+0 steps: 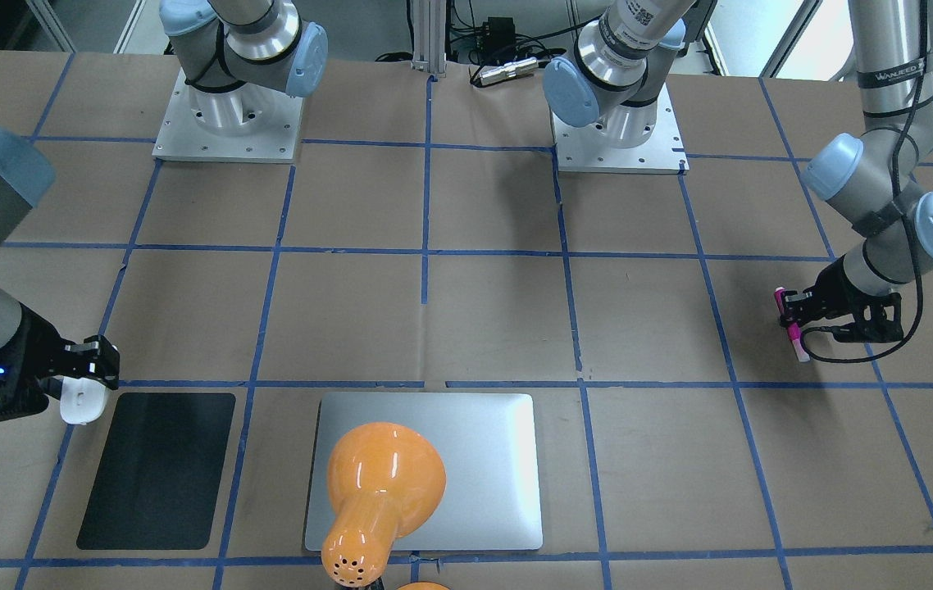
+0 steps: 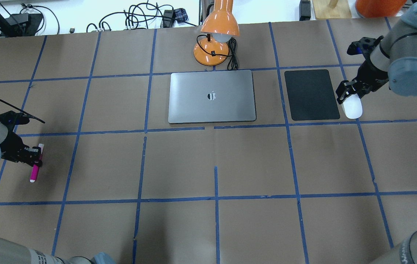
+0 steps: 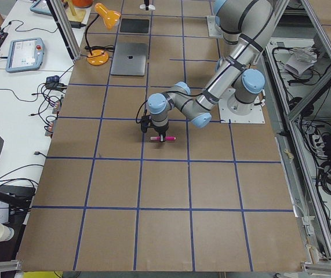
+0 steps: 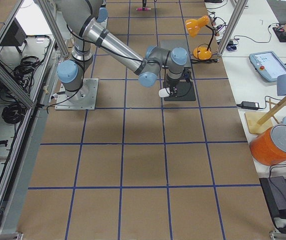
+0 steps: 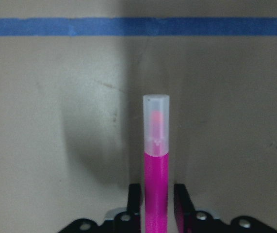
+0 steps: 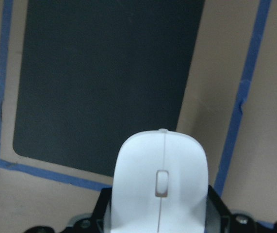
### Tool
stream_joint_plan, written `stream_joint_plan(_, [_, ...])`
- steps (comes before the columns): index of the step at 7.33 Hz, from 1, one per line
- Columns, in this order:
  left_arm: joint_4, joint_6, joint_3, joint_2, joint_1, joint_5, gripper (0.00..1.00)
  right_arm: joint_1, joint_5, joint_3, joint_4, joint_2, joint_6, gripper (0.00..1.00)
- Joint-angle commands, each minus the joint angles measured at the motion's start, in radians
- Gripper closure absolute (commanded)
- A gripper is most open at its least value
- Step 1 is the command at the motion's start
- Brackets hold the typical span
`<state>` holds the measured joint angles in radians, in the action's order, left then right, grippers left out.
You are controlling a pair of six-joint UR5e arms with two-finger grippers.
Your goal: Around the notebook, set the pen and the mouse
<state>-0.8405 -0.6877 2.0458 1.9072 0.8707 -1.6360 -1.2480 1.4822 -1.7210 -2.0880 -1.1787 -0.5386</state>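
From the front, the left gripper was closing around the pen, well apart from the notebook. Overhead, the right gripper gripped the mouse just beside the black mat, which lay between mouse and notebook. The right wrist view showed fingers pressed against the mouse's sides.

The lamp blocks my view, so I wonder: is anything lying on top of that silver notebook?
From overhead, the notebook shows a bare lid apart from its logo. The orange lamp stands beyond its far edge, not on it. Whatever is beneath the notebook is covered.
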Motion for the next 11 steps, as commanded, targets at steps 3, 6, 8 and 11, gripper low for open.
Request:
stream_joint_plan(3, [-0.011,0.026,-0.047,-0.055,0.057,-0.004,1.0,-0.073,-0.022,0.127,-0.038,0.183,0.085,0.79])
stream_joint_plan(6, [-0.052,0.3,-0.091,-0.099,0.232,0.001,1.0,-0.088,-0.013,0.12,-0.038,0.2,0.131,0.22])
stream_joint_plan(8, [-0.058,0.513,-0.107,-0.102,0.348,0.013,1.0,-0.085,0.004,0.156,-0.021,0.179,0.12,0.0])
stream_joint_plan(11, [-0.058,0.916,-0.107,-0.102,0.561,0.053,1.0,-0.091,0.081,0.315,0.202,0.07,0.126,0.0])
